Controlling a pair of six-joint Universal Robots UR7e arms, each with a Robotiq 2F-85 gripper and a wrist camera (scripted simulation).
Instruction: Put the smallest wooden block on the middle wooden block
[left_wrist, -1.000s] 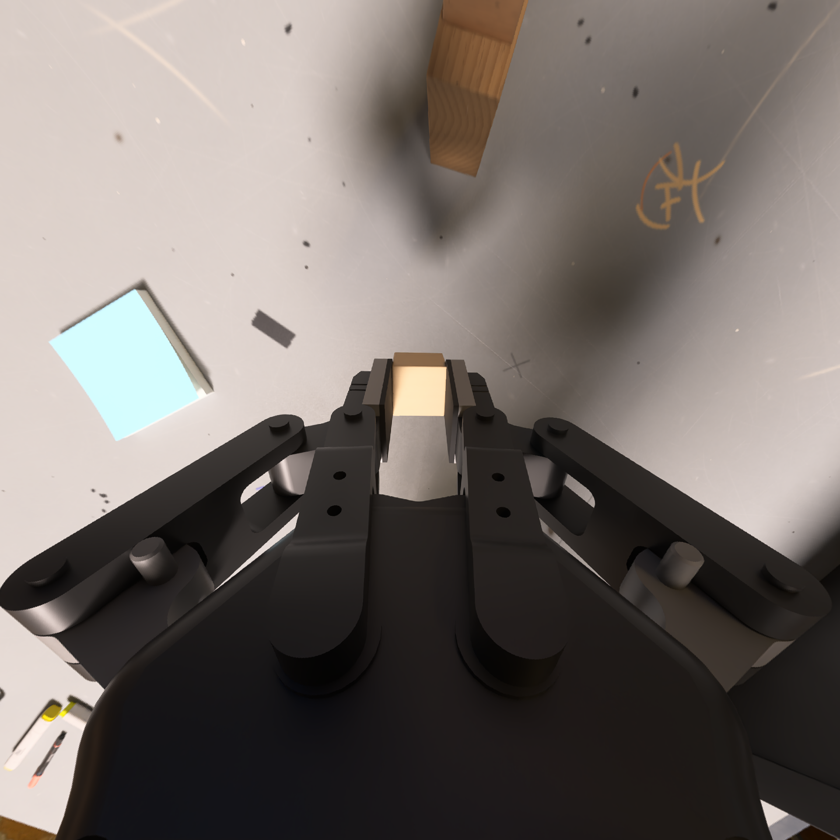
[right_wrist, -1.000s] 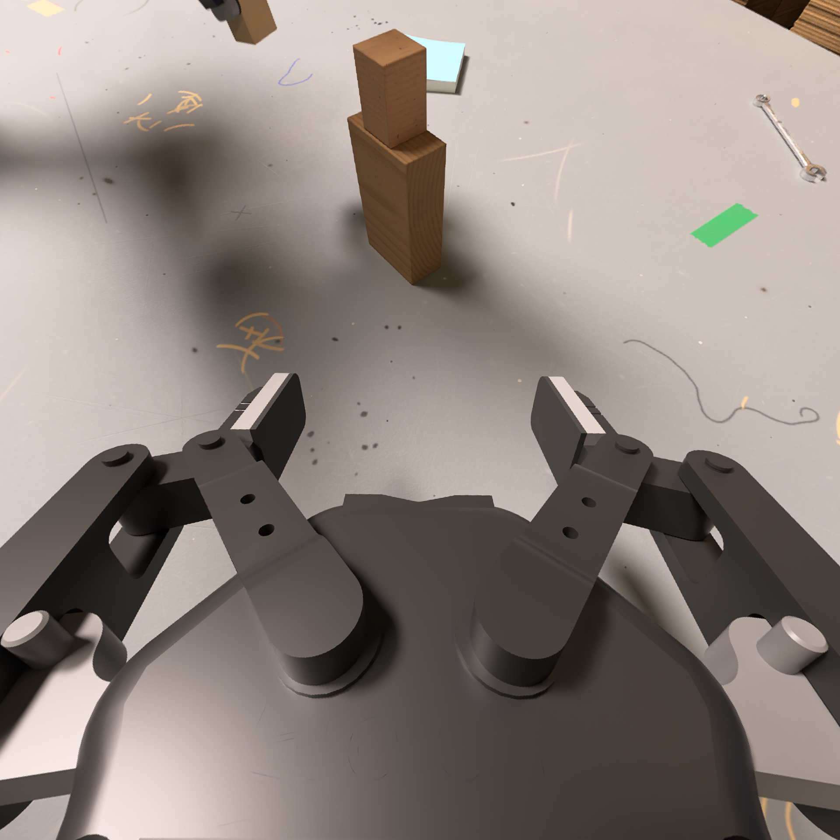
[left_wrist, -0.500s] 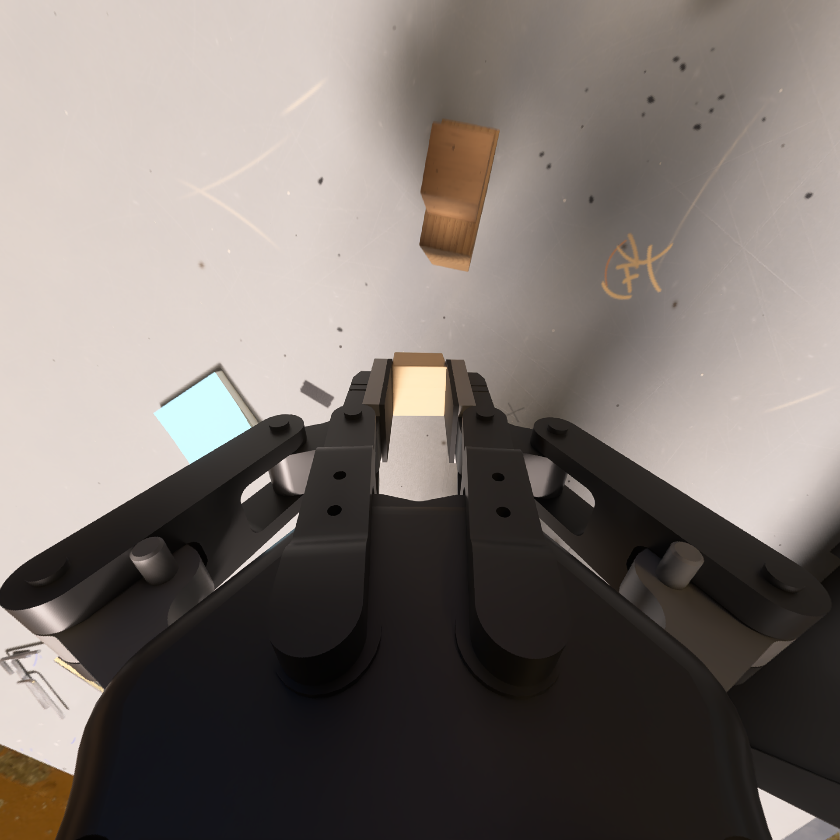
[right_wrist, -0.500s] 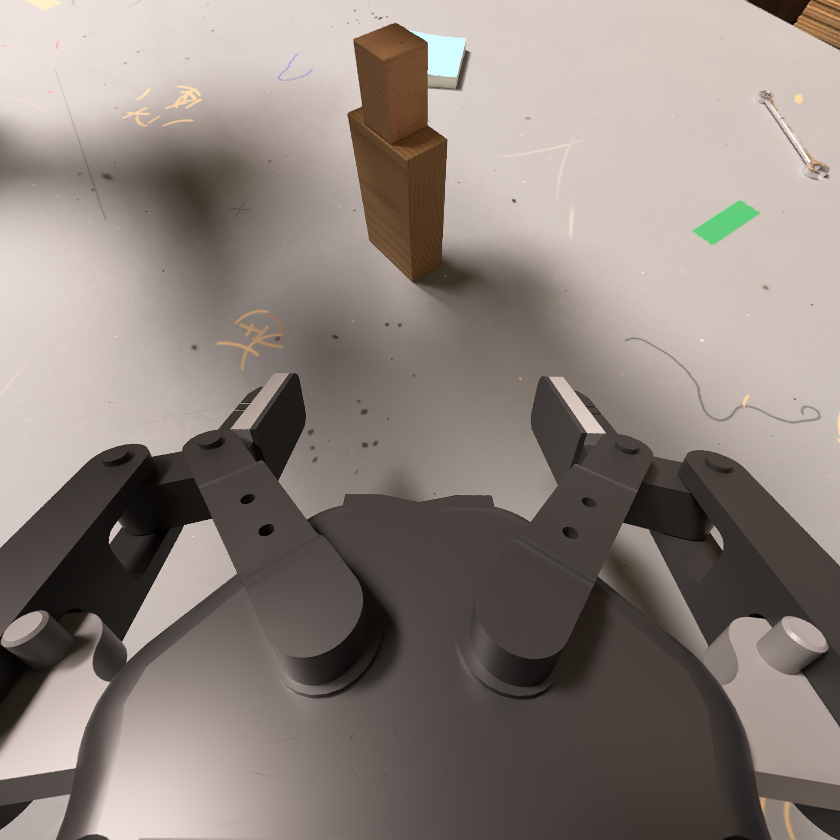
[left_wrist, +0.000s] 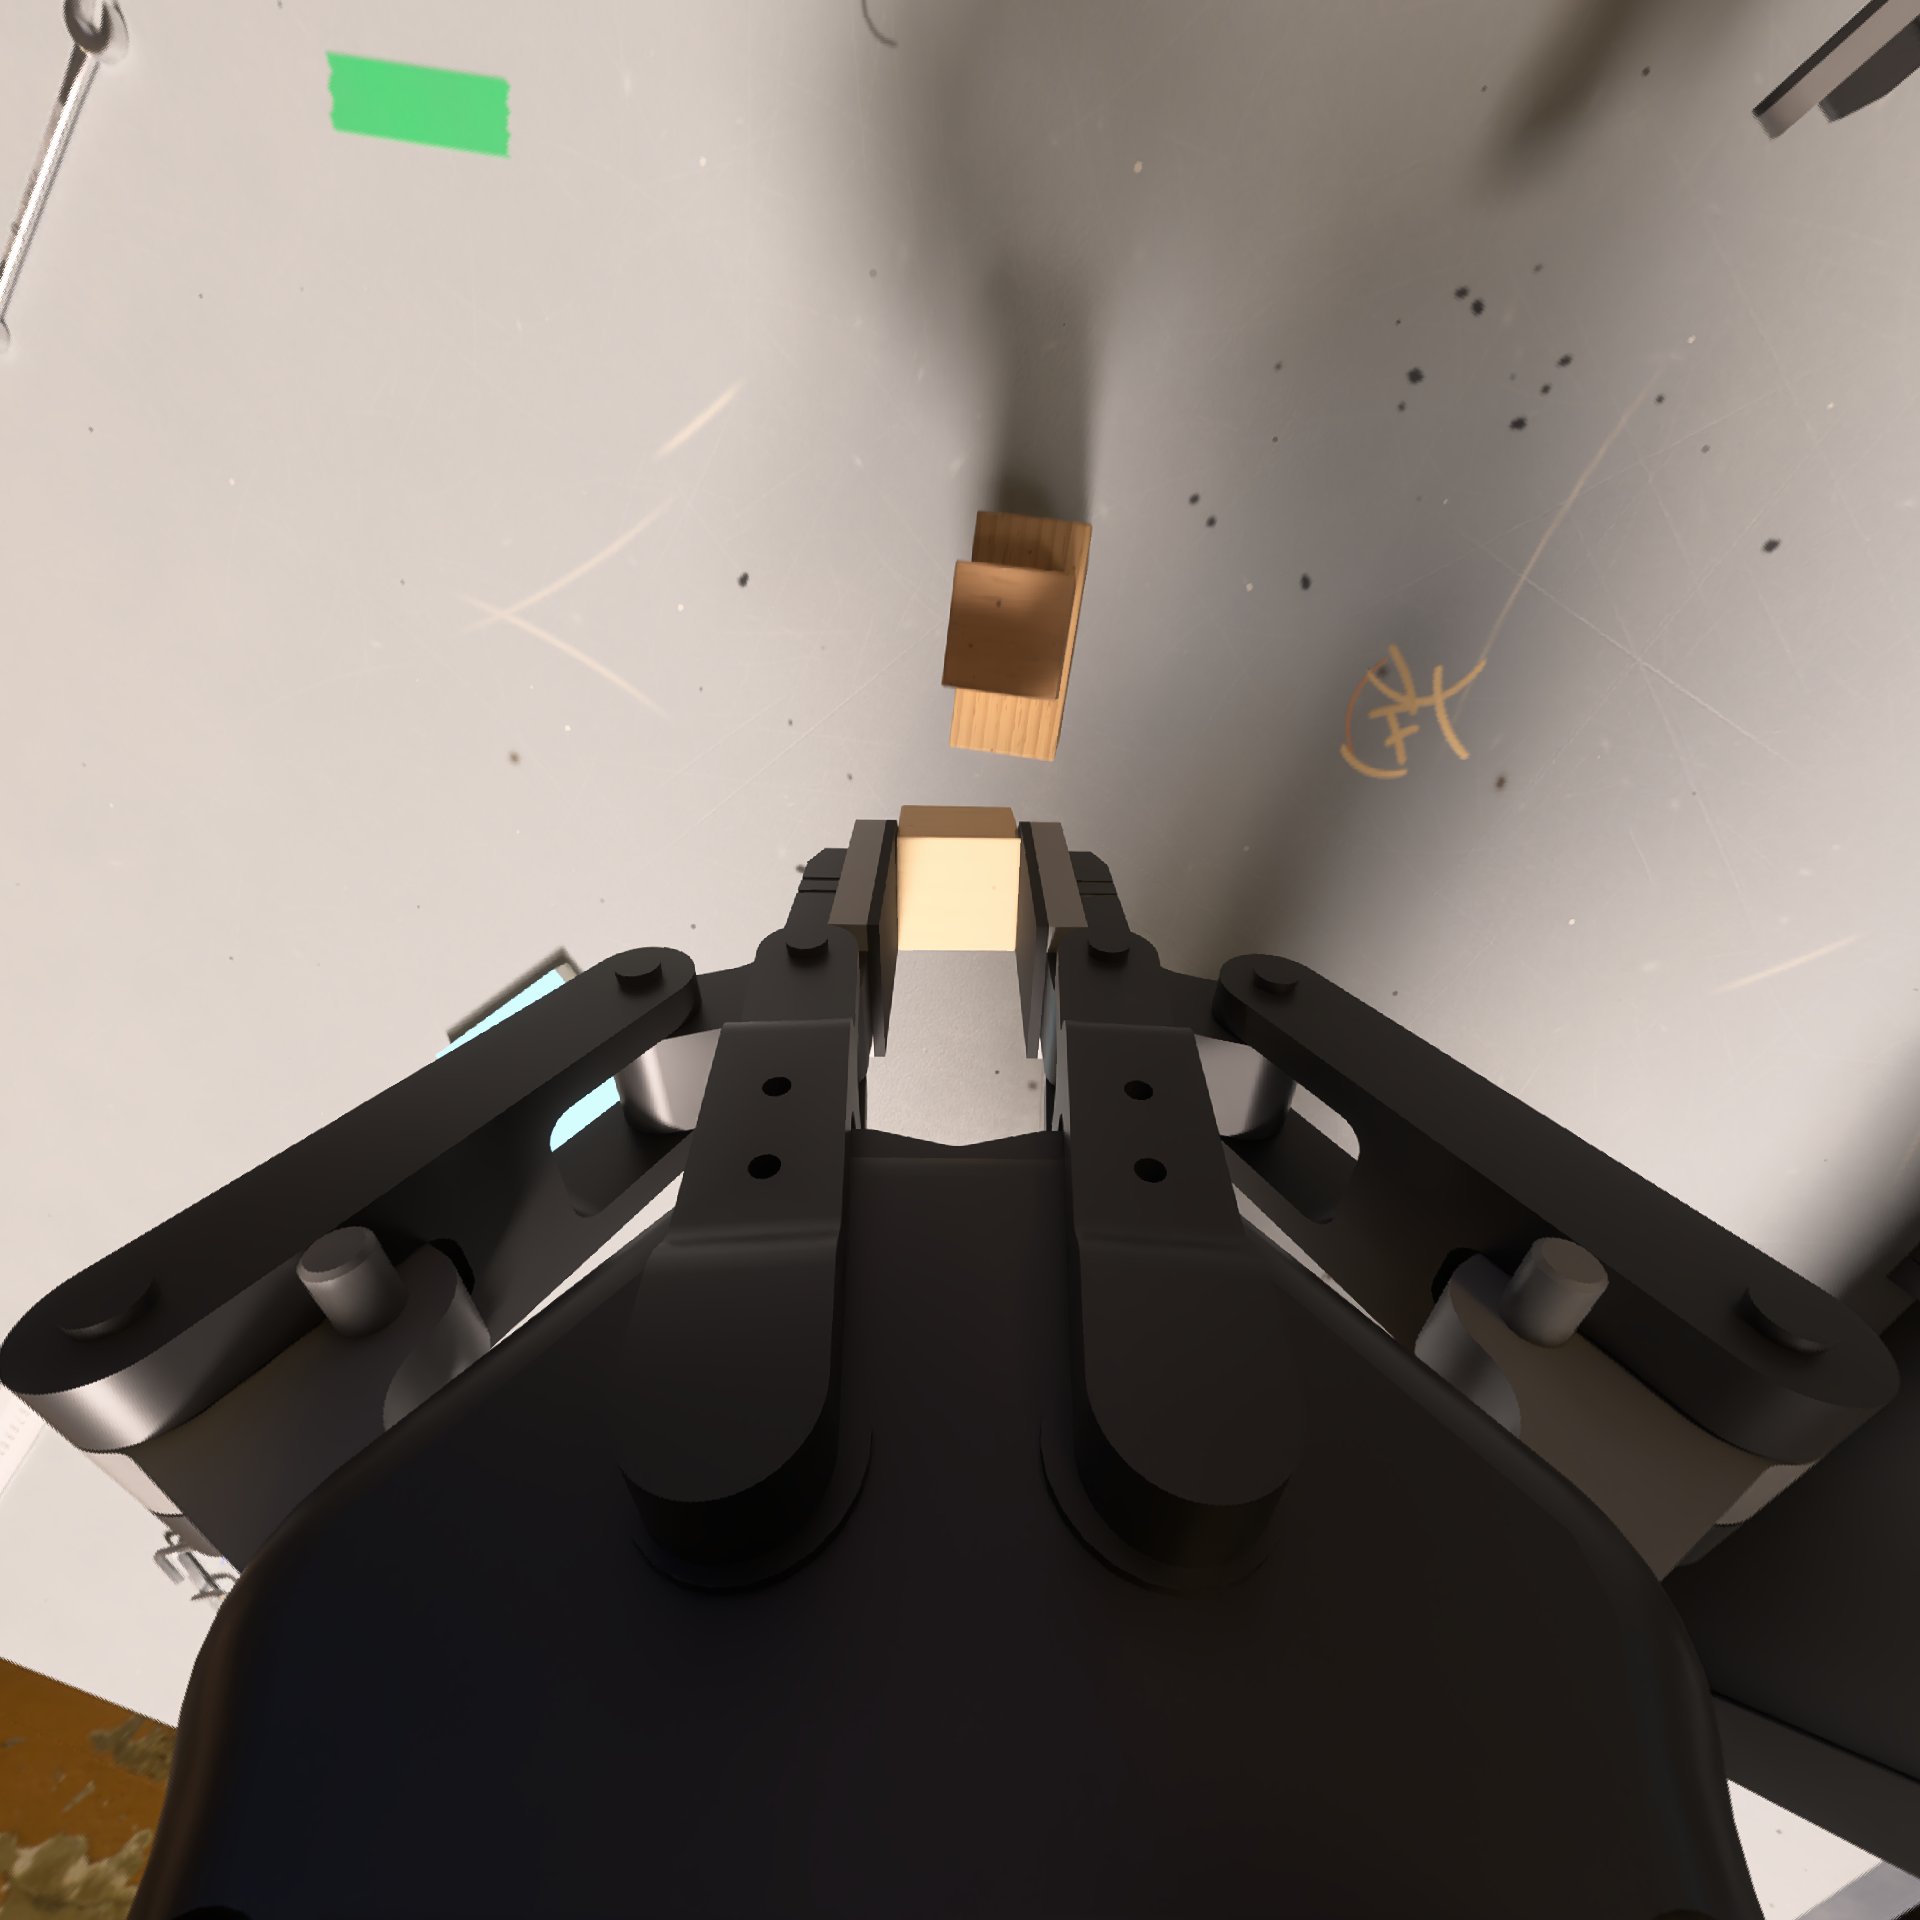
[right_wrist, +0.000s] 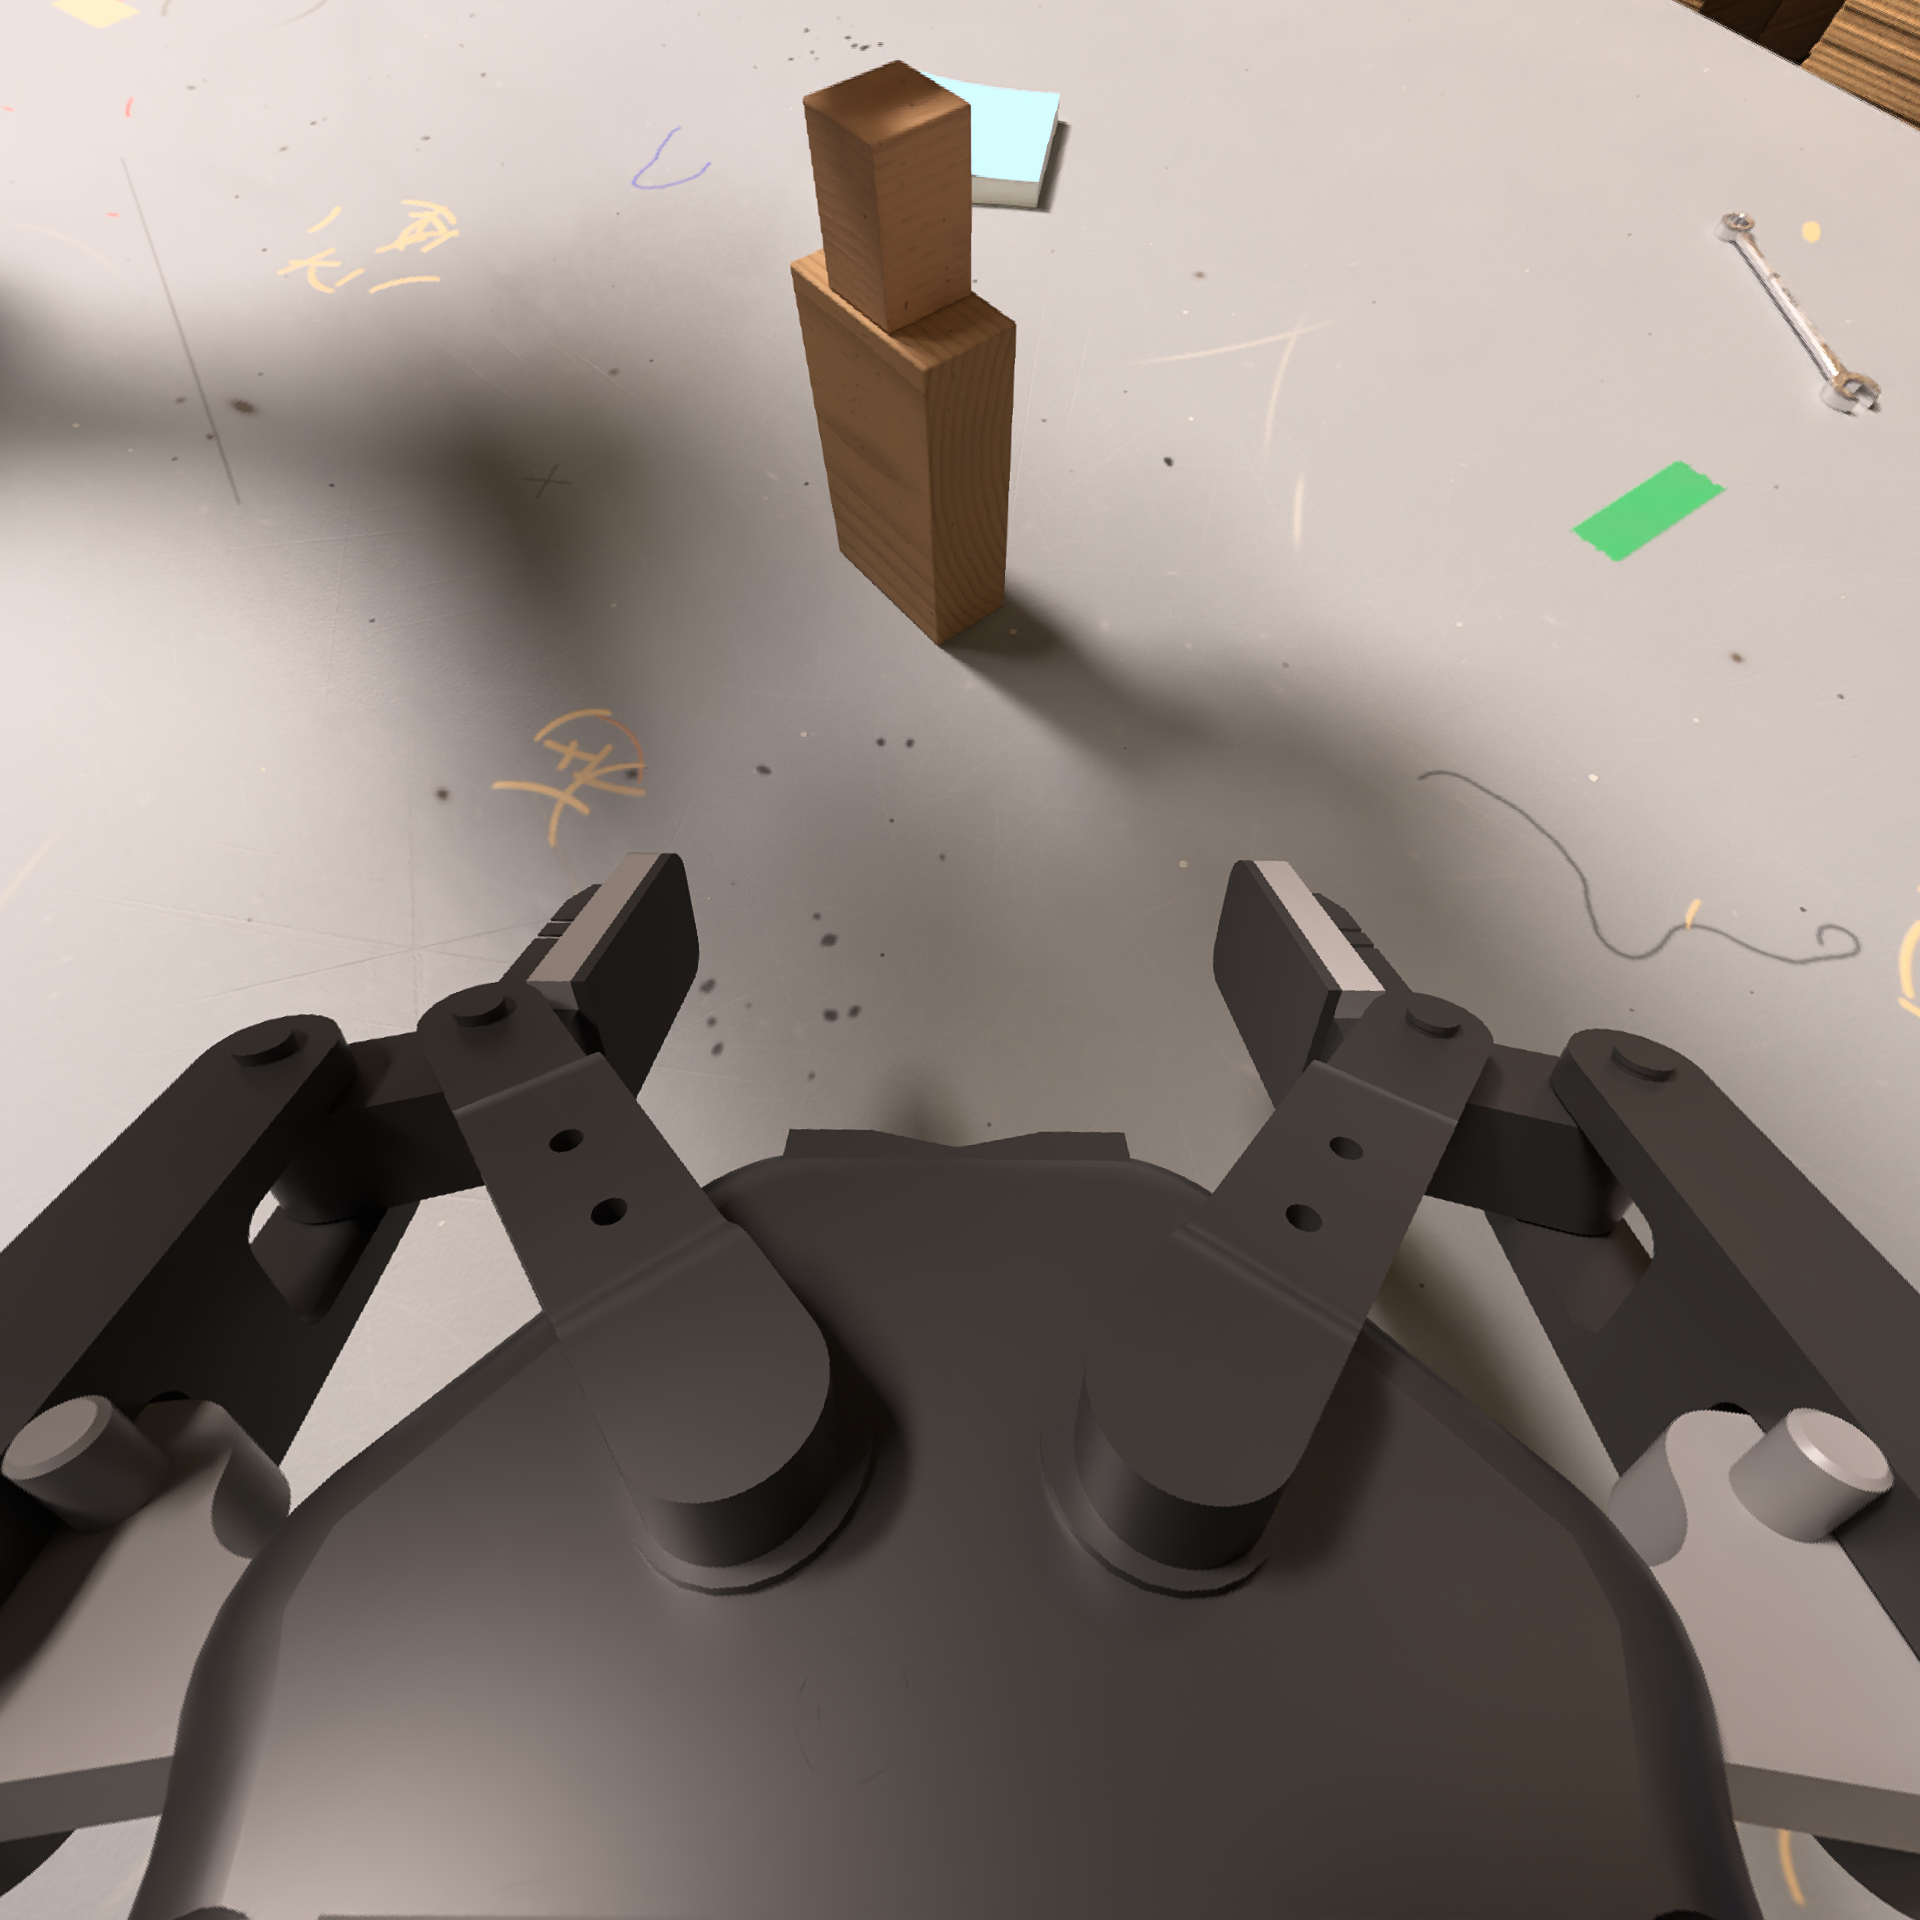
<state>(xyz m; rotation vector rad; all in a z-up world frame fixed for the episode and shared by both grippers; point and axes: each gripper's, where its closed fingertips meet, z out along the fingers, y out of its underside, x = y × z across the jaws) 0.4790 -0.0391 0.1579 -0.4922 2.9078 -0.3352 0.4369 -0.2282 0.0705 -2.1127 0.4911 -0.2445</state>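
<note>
My left gripper (left_wrist: 956, 878) is shut on the smallest wooden block (left_wrist: 954, 894), a pale cube, and holds it high above the table. Just beyond it and below stands the stack: the middle wooden block (left_wrist: 1006, 629) upright on the largest wooden block (left_wrist: 1006, 722). The right wrist view shows the same stack from the side, the middle block (right_wrist: 891, 192) on the tall largest block (right_wrist: 914, 457). My right gripper (right_wrist: 956, 935) is open and empty, well above the table, well short of the stack.
A light blue pad (right_wrist: 1013, 140) lies behind the stack and shows partly under my left linkage (left_wrist: 520, 1023). A green tape strip (right_wrist: 1647, 511) and a wrench (right_wrist: 1797, 312) lie to the right. A dark cord (right_wrist: 1621, 894) curls on the grey table (right_wrist: 1247, 675).
My left gripper has risen and moved over toward the stack with the cube; the stack now sits nearer its fingertips, seen from above. The right gripper has barely moved.
</note>
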